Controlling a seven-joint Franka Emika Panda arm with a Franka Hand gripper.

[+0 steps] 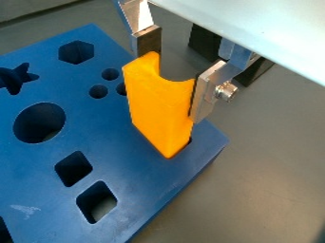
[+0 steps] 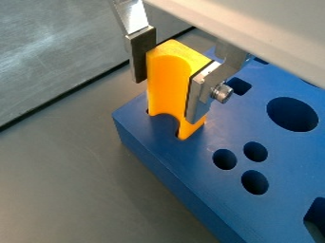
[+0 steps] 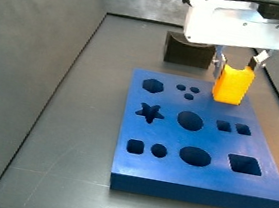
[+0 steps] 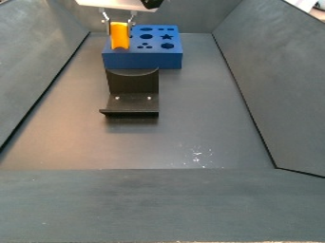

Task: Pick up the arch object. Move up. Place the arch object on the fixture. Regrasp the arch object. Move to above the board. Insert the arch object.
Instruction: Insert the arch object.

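The yellow-orange arch object (image 1: 159, 104) (image 2: 172, 85) stands upright with its lower end in a cutout at a corner of the blue board (image 1: 133, 185) (image 2: 286, 161). My gripper (image 1: 178, 76) (image 2: 170, 84) straddles its upper part, one finger on each side, shut on it. In the side views the arch object (image 3: 231, 84) (image 4: 118, 36) rises from the board (image 3: 264, 148) (image 4: 159, 59) under the gripper (image 3: 238, 65) (image 4: 118, 24). The dark fixture (image 3: 184, 49) (image 4: 131, 100) sits on the floor beside the board, with nothing on it.
Other board cutouts lie open: a star (image 3: 150, 112), circles (image 3: 190, 119), squares (image 1: 76, 167) and a hexagon (image 1: 76, 51). Dark sloping walls (image 4: 51, 85) close in the grey floor (image 4: 178, 142) on both sides.
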